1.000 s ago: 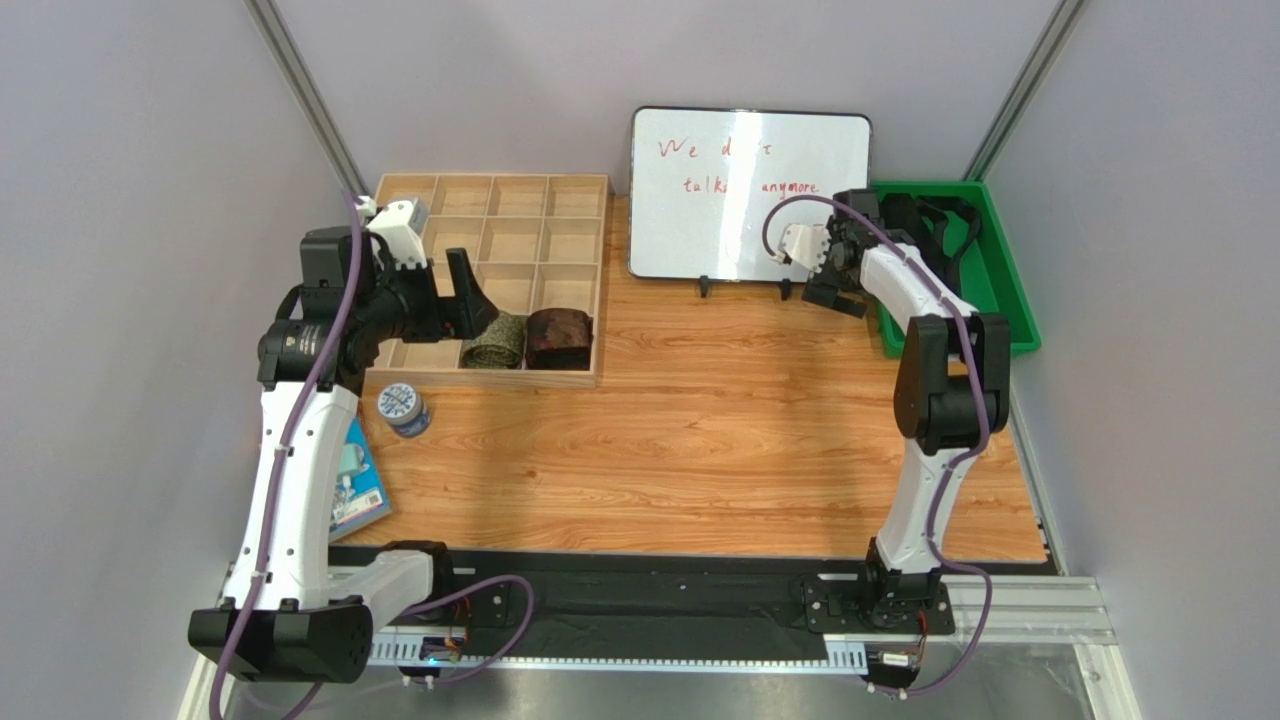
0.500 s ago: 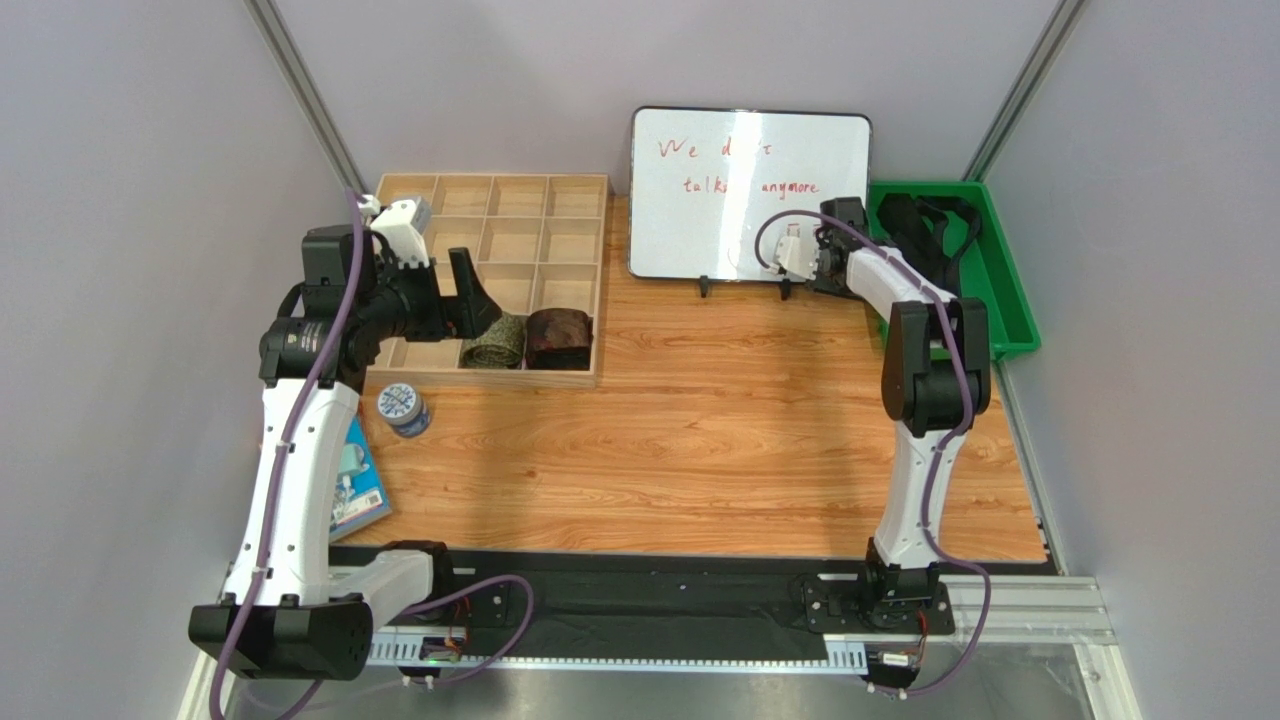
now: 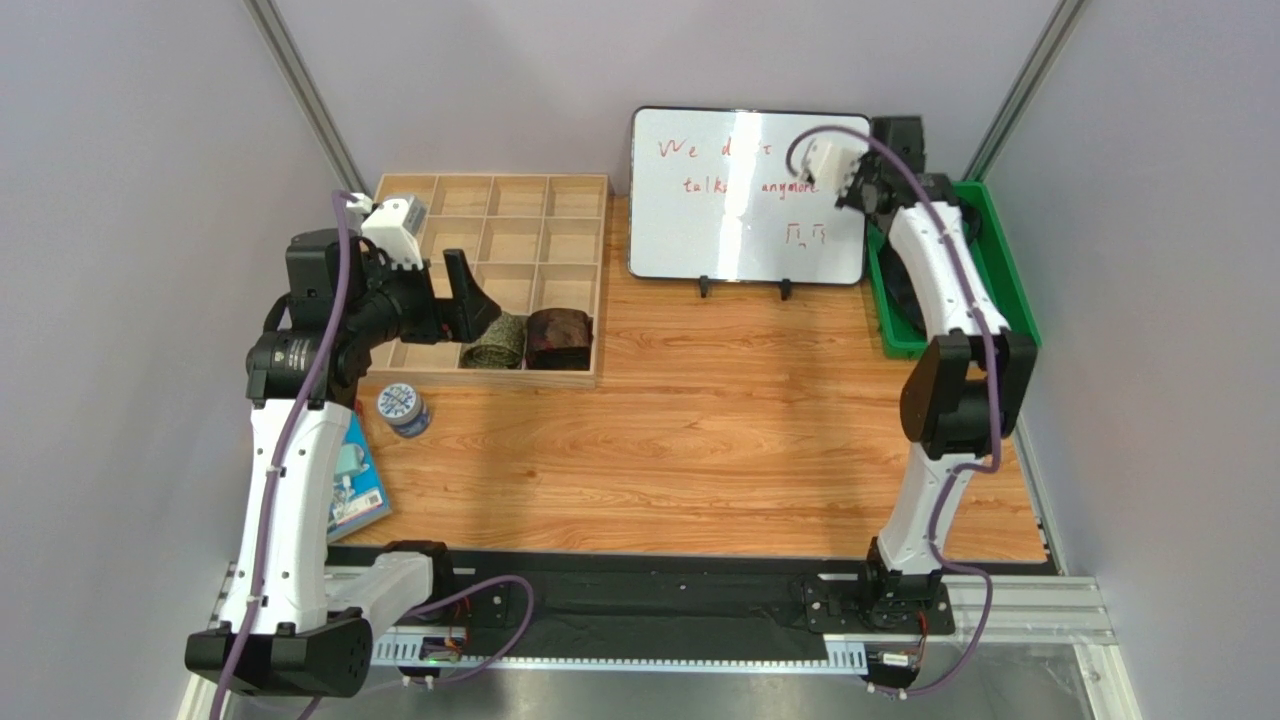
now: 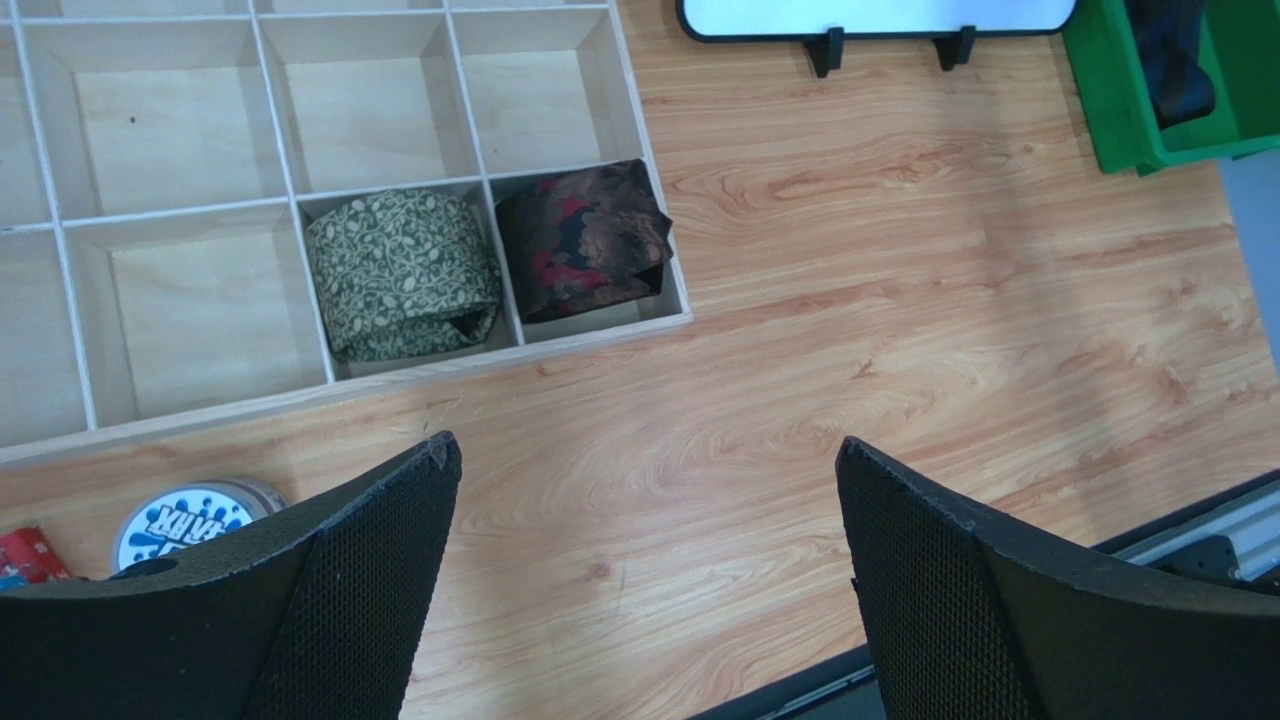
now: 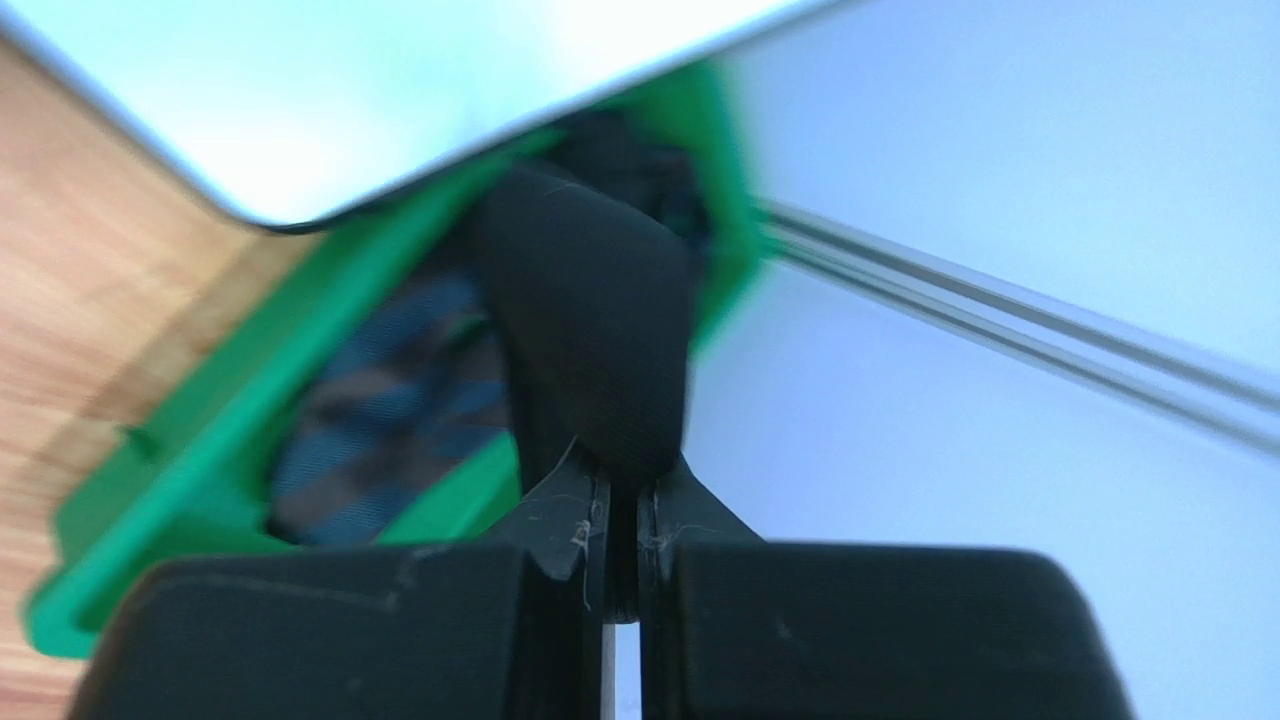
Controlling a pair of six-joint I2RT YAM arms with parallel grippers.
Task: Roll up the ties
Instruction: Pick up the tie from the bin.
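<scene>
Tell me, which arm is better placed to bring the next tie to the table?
Right. The right gripper is shut on a black tie over the green bin; the left gripper hangs open by the wooden tray, holding nothing.

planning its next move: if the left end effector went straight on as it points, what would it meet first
The left end effector would probably meet bare table, clear of the tray; only wood shows between its open fingers, depth unclear.

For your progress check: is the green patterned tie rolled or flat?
Rolled: the green tie sits coiled in a tray compartment beside the reddish tie.
</scene>
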